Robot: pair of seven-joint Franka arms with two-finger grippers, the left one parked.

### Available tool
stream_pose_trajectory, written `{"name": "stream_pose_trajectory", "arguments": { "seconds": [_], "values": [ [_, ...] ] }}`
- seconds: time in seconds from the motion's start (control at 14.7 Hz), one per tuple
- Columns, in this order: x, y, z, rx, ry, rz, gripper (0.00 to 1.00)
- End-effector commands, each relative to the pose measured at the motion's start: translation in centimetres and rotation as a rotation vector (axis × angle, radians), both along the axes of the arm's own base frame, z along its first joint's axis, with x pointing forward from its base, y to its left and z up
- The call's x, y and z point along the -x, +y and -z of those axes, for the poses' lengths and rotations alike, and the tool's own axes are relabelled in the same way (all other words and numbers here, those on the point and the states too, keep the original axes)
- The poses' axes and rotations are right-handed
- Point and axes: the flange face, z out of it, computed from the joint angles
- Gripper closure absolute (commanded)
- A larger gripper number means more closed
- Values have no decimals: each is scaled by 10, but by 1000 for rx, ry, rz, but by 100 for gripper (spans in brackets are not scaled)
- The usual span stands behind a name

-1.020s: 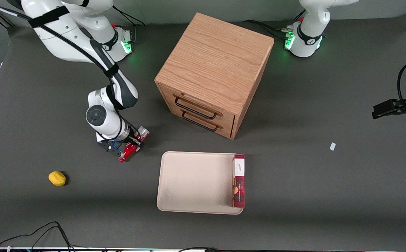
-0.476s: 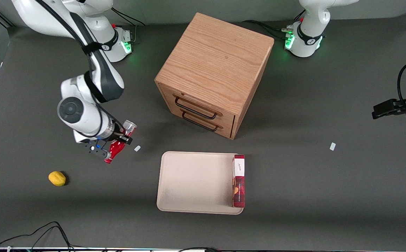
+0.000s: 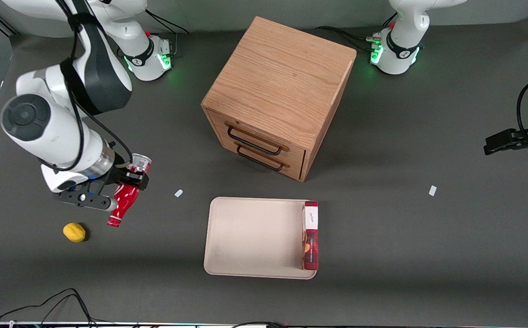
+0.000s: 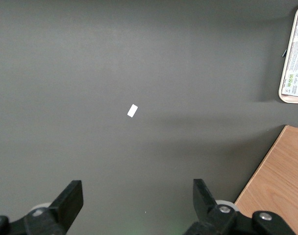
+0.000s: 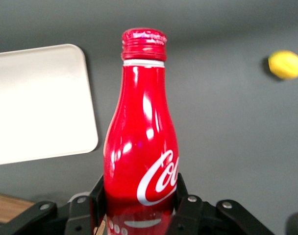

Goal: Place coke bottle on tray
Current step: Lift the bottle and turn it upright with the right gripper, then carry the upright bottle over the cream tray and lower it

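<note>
Nearest the front camera sits one cream tray [image 3: 254, 237] flat on the dark counter [image 3: 382, 296]. One long red box [image 3: 310, 235] lies along the tray's edge toward the parked arm's end, so the rest of the tray is bare.

Off toward the working arm's end there's one yellow lemon [image 3: 74, 232], small and alone on the counter. Just beside and above it hangs the end effector [image 3: 117, 191], clamped on the coke bottle [image 3: 125, 200]. The bottle is up off the counter, tilted with its red cap pointing down toward the front camera and its silvery base up. In the right wrist view the fingers [image 5: 187, 208] squeeze the lower body of the bottle [image 5: 141, 147], with the tray's corner [image 5: 41, 103] and the lemon [image 5: 286, 64] below.

Two small white scraps lie on the counter: one [image 3: 178, 193] between bottle and tray, another [image 3: 432, 190] toward the parked arm's end.

Farther off stands one wooden cabinet [image 3: 277, 95] with two drawers, black handles facing the tray. Nothing lies between bottle and tray except that scrap.
</note>
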Motion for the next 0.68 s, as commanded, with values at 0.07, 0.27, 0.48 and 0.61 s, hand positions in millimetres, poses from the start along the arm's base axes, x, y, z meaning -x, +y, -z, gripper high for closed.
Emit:
{"name": "stream_pose_trajectory", "arguments": {
  "seconds": [0.07, 0.27, 0.48, 0.61],
  "values": [
    [-38, 43, -24, -49, -53, -164, 100],
    [-57, 79, -3, -114, -106, -213, 100],
    [-80, 101, 55, -141, -167, -295, 98],
    [-92, 108, 106, -145, -161, -325, 98]
  ]
}}
